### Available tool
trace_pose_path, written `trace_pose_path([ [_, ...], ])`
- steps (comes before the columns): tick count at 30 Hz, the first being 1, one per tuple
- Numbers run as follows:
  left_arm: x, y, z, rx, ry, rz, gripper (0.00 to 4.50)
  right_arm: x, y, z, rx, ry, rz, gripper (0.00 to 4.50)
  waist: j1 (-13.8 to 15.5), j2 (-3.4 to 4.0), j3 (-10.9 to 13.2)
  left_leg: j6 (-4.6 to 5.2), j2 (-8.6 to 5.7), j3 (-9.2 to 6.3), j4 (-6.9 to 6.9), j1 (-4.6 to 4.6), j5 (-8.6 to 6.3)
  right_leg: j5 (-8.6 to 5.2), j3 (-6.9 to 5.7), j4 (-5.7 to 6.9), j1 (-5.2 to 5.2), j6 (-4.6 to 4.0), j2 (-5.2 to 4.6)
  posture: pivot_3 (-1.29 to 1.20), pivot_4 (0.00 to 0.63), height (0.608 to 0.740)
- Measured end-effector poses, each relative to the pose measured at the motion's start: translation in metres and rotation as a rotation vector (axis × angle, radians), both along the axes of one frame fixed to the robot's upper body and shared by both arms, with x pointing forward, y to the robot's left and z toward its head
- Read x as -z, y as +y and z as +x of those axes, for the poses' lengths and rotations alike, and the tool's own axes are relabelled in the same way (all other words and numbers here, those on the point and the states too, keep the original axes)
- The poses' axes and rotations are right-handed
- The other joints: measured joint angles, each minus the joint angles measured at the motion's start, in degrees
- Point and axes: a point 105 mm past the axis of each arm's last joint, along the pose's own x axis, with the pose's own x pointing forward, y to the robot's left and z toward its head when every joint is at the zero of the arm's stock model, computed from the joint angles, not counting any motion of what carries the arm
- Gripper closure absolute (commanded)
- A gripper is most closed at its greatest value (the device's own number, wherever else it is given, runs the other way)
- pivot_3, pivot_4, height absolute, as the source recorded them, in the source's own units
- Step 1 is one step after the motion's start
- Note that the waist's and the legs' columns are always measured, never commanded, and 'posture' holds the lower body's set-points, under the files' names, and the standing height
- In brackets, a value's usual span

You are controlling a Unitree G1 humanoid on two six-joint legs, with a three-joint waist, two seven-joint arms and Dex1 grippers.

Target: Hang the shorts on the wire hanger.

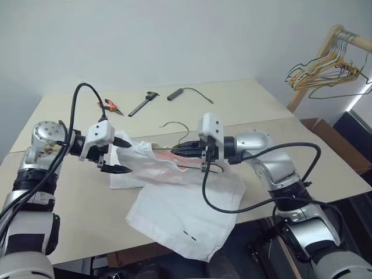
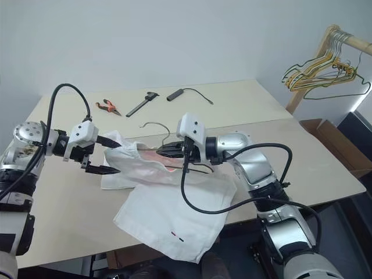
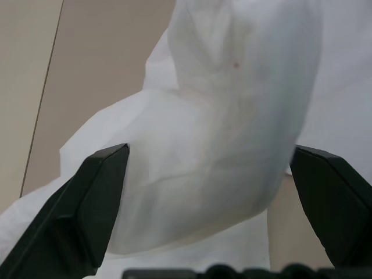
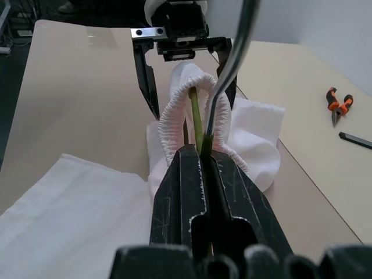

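The white shorts (image 1: pixel 186 215) lie across the table's front, one leg hanging over the edge. Their gathered waistband (image 4: pixel 174 116) is looped over the thin wire hanger (image 4: pixel 229 64), whose small hook (image 1: pixel 174 124) sticks up behind the cloth. My right gripper (image 4: pixel 200 152) is shut on the hanger's wire just short of the waistband, pointing left. My left gripper (image 1: pixel 125 156) is open, its two fingers standing either side of the bunched waistband end (image 3: pixel 221 116) without pinching it.
Orange pliers (image 1: pixel 110 106), a black tool (image 1: pixel 143 103) and a short black cable piece (image 1: pixel 177 93) lie at the table's back. A wooden rack with yellow and green hangers (image 1: pixel 325 64) stands at the far right, above a cardboard box (image 1: pixel 331 139).
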Motion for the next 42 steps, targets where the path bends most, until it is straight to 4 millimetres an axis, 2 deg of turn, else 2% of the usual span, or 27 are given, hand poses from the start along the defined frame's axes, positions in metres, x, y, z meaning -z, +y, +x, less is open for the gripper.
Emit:
trace_pose_path([
  [2, 0.003, 0.002, 0.0, -0.006, 0.007, 0.007, 0.03, 0.0, -0.001, 0.0, -0.003, 0.0, 0.002, 4.5, 0.0, 0.0, 0.0, 0.0, 0.0, 0.0, 0.0, -0.01, 0.0, 0.0, 0.0, 0.02, 0.0, 0.0, 0.0, -0.13, 0.0, 0.74],
  [5, 0.007, 0.004, -0.001, -0.007, 0.021, 0.02, 0.63, -0.002, -0.003, 0.0, 0.001, -0.001, 0.008, 4.5, 0.0, 0.0, 0.0, 0.0, 0.0, 0.01, 0.0, -0.02, 0.0, 0.0, 0.0, 0.05, 0.0, 0.0, 0.0, -0.13, 0.0, 0.74],
  [17, 0.016, 0.011, -0.002, 0.001, 0.035, 0.069, 4.47, -0.005, -0.011, 0.002, 0.008, -0.01, 0.003, 4.5, 0.0, 0.0, 0.0, 0.0, 0.0, 0.01, 0.0, -0.02, 0.0, 0.0, -0.01, 0.03, -0.01, 0.0, -0.01, -0.13, 0.0, 0.74],
  [24, 0.006, 0.009, 0.003, -0.01, -0.008, 0.062, 4.47, -0.003, -0.016, 0.005, 0.026, -0.068, -0.041, 4.5, 0.2, 0.0, 0.0, 0.0, -0.01, 0.01, 0.0, -0.02, 0.0, 0.0, -0.01, 0.04, -0.01, 0.0, -0.01, -0.12, 0.0, 0.74],
  [31, -0.006, 0.014, 0.005, -0.034, -0.035, 0.03, 4.47, 0.034, -0.022, 0.004, 0.045, -0.086, -0.141, 4.5, 0.4, 0.0, 0.0, 0.0, -0.01, 0.04, 0.01, -0.02, 0.0, 0.0, 0.02, 0.02, -0.02, 0.0, 0.0, -0.1, 0.0, 0.74],
  [42, -0.011, 0.018, 0.003, -0.052, -0.038, 0.018, 4.47, 0.032, -0.033, 0.011, 0.09, -0.109, -0.154, 4.5, 1.3, 0.0, 0.0, 0.0, 0.0, 0.04, 0.0, -0.01, 0.0, 0.0, 0.0, 0.0, -0.01, 0.0, 0.01, -0.11, 0.0, 0.74],
])
